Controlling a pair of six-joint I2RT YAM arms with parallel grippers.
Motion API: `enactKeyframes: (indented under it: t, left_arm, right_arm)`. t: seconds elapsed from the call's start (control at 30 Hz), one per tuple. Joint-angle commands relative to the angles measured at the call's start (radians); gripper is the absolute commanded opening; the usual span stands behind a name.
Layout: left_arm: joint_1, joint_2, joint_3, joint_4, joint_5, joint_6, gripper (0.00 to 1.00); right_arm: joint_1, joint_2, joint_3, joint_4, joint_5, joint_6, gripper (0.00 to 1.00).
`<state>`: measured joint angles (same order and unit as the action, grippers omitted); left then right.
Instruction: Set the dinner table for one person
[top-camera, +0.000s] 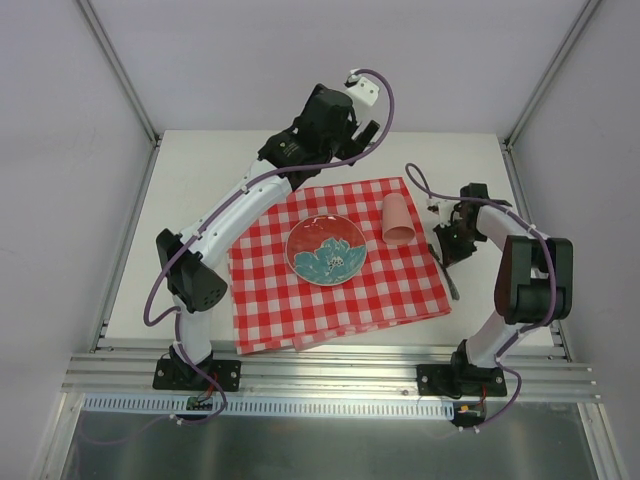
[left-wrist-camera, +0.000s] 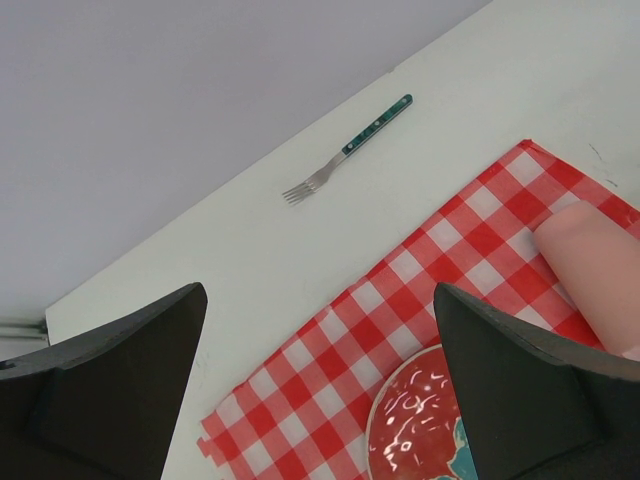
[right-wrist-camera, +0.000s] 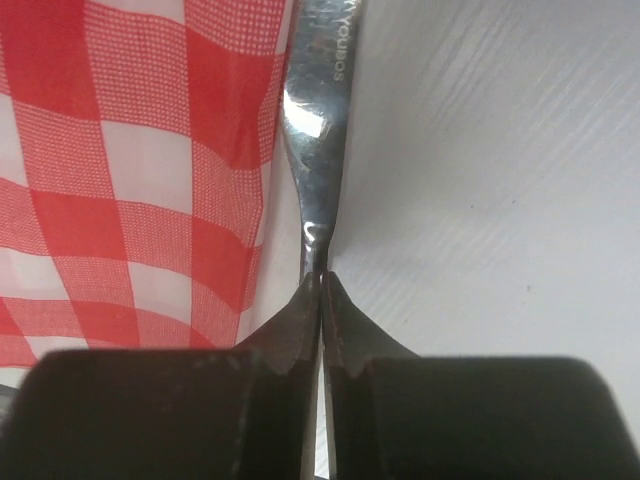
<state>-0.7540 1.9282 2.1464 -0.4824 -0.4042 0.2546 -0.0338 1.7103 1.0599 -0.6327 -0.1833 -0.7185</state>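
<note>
On the dinner table (top-camera: 200, 170) lies a red-and-white checked cloth (top-camera: 290, 300). A red plate with a teal flower (top-camera: 326, 249) sits at the cloth's centre, and a pink cup (top-camera: 398, 220) lies on its side to the plate's right. At the cloth's right edge my right gripper (right-wrist-camera: 321, 285) is shut on a metal knife (right-wrist-camera: 318, 130), pinching it where the blade narrows. The blade (top-camera: 452, 285) rests low along the cloth edge. My left gripper (left-wrist-camera: 320, 292) hangs open over the middle of the cloth's back edge with nothing between its fingers. A green-handled fork (left-wrist-camera: 345, 150) lies on the bare table beyond.
An aluminium rail (top-camera: 320, 365) runs along the near edge by the arm bases. Grey walls with metal posts (top-camera: 120, 70) close in the back and sides. The left arm (top-camera: 240, 205) reaches across the cloth's back left corner.
</note>
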Motion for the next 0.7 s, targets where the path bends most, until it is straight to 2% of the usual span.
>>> enactKeyframes:
  t: [0.0, 0.33, 0.4, 0.43, 0.47, 0.53, 0.67]
  left_arm:
    - [-0.008, 0.005, 0.04, 0.033, -0.024, 0.009, 0.99]
    - [-0.008, 0.008, 0.046, 0.034, -0.022, 0.009, 0.99]
    - [-0.008, 0.005, 0.047, 0.033, -0.025, 0.014, 0.99]
    - [-0.008, 0.005, 0.044, 0.033, -0.028, 0.014, 0.99]
    - [-0.01, -0.001, 0.041, 0.033, -0.03, 0.014, 0.99]
    - [-0.008, -0.015, 0.026, 0.033, -0.031, 0.015, 0.99]
    - [-0.007, -0.024, 0.01, 0.034, -0.033, 0.018, 0.99]
  right_arm:
    - [0.003, -0.069, 0.003, -0.053, -0.042, 0.019, 0.0]
    - [-0.011, -0.086, 0.009, -0.068, -0.038, 0.013, 0.02]
    - [-0.012, -0.087, 0.008, -0.074, -0.03, 0.017, 0.16]
    - [-0.012, -0.087, 0.008, -0.081, -0.025, 0.017, 0.32]
    - [-0.012, -0.08, 0.005, -0.09, -0.024, 0.011, 0.38]
    - [-0.012, -0.081, -0.006, -0.11, -0.021, -0.002, 0.42]
    - [-0.015, -0.116, -0.073, -0.117, -0.01, -0.029, 0.42]
